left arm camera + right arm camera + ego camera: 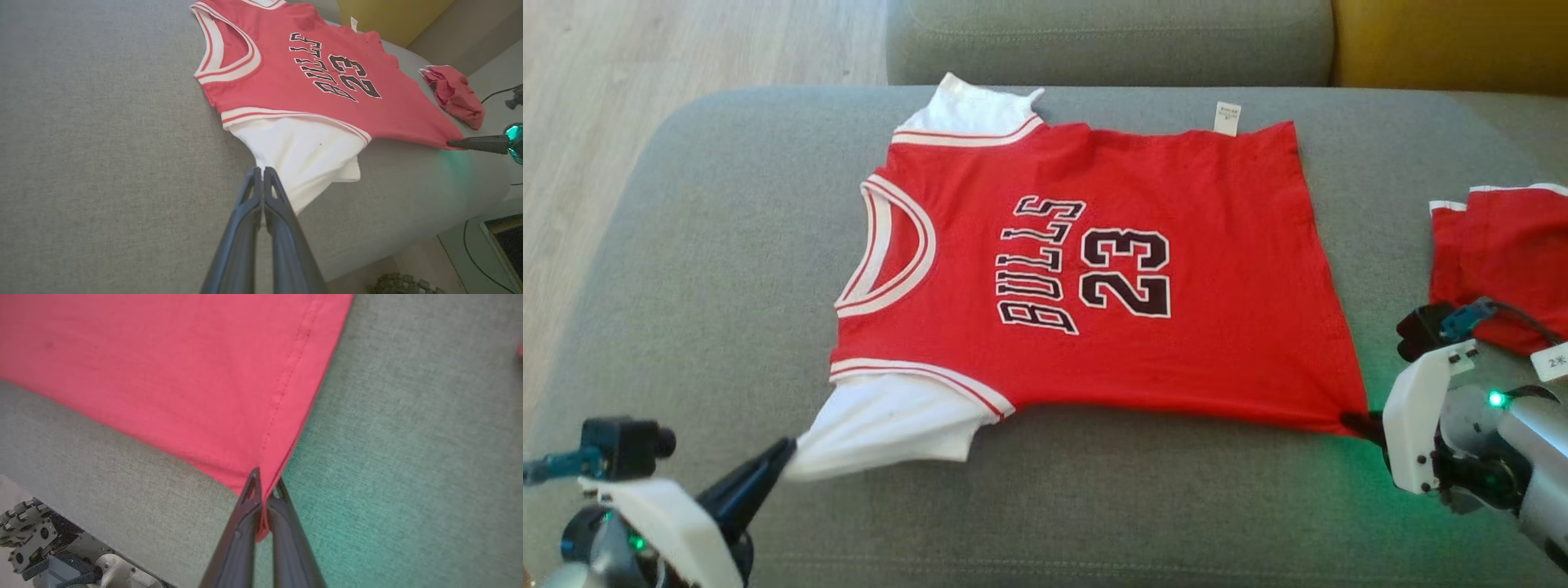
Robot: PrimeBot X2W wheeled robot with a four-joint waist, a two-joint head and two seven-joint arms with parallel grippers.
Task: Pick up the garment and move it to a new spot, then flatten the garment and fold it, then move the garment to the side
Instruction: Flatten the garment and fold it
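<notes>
Reaching in low from both sides, left gripper (pixel 783 451) pinched the garment (pixel 1094 269) by its white sleeve (pixel 882 420), right gripper (pixel 265 486) nipped its hem corner (pixel 271 457).

jersey (pixel 1225 245) flat on sofa cushion (pixel 727 261), second garment (pixel 1503 253) to its right

So our bot's got long dark tapered fingers (pixel 245 228), white plastic wrist brackets (pixel 1413 425) with tiny screws (pixel 1423 483), little black cameras (pixel 625 445) with teal plugs (pixel 560 467), green lights (pixel 1496 399), a silver-grey forearm (pixel 1535 457), and we spot a white tag (pixel 1550 359) plus a thin black cable (pixel 1531 320) by it.
</notes>
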